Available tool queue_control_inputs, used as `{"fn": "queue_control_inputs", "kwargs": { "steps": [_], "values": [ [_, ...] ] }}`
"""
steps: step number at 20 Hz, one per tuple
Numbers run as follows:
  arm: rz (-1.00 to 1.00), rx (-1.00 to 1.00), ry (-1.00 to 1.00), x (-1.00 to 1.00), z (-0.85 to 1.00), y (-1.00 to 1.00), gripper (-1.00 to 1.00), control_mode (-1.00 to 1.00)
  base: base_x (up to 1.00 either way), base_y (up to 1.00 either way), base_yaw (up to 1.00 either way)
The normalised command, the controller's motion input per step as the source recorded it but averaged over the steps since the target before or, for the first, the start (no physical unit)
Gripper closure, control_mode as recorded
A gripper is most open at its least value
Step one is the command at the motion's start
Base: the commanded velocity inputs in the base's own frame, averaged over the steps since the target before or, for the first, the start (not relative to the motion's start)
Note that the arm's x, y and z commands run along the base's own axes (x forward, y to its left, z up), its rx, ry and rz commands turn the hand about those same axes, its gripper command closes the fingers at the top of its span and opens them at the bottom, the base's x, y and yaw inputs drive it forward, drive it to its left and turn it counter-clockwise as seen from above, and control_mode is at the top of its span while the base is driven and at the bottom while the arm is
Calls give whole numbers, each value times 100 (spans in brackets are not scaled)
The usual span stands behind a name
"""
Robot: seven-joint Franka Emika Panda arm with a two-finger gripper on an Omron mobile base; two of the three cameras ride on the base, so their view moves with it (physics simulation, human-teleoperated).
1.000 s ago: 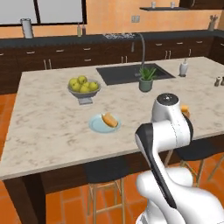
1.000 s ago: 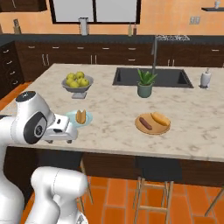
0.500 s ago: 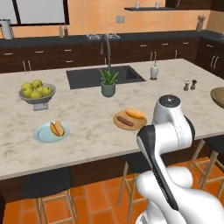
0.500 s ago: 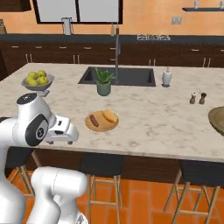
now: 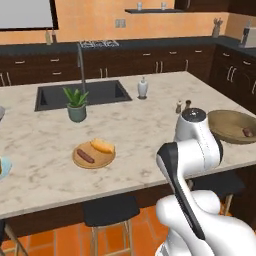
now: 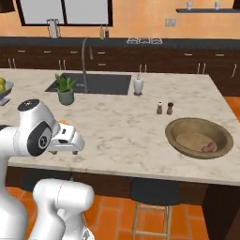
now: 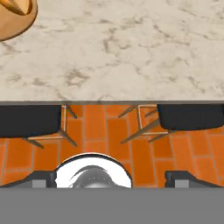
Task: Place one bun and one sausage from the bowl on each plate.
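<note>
The olive-brown wooden bowl point(image 5: 231, 125) point(image 6: 198, 137) sits near the counter's right end with one reddish sausage point(image 5: 246, 132) point(image 6: 208, 147) in it. Left of it, a tan plate point(image 5: 94, 160) point(image 7: 12, 22) holds a bun point(image 5: 102, 145) and a sausage point(image 5: 86, 156). A sliver of a light blue plate point(image 5: 3, 167) shows at the left edge. My gripper point(image 7: 111, 178) hangs in front of the counter's near edge, above the floor. It is open, its fingertips point(image 7: 43, 178) wide apart and nothing between them. The bowl lies far to its right.
A potted plant point(image 5: 76, 104), a sink point(image 5: 100, 92) with its tap, a soap bottle point(image 5: 143, 87) and salt and pepper shakers point(image 6: 164, 108) stand on the marble counter point(image 6: 117, 131). Dark stools point(image 7: 28, 120) point(image 7: 190, 116) stand under its near edge. A grey fruit bowl point(image 6: 3, 89) is far left.
The base has driven to the right along the counter, so both base views shifted. The wooden bowl has come into view and the blue plate has slid to the edge. The gripper stays open.
</note>
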Motion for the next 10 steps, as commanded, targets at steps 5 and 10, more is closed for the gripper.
{"fn": "queue_control_inputs", "kwargs": {
  "steps": [5, 10],
  "values": [
    [0, 0, 0, 0, 0, 0, -100, 100, 28, -100, -14],
    [0, 0, 0, 0, 0, 0, -100, 100, 8, -100, -19]
  ]
}}
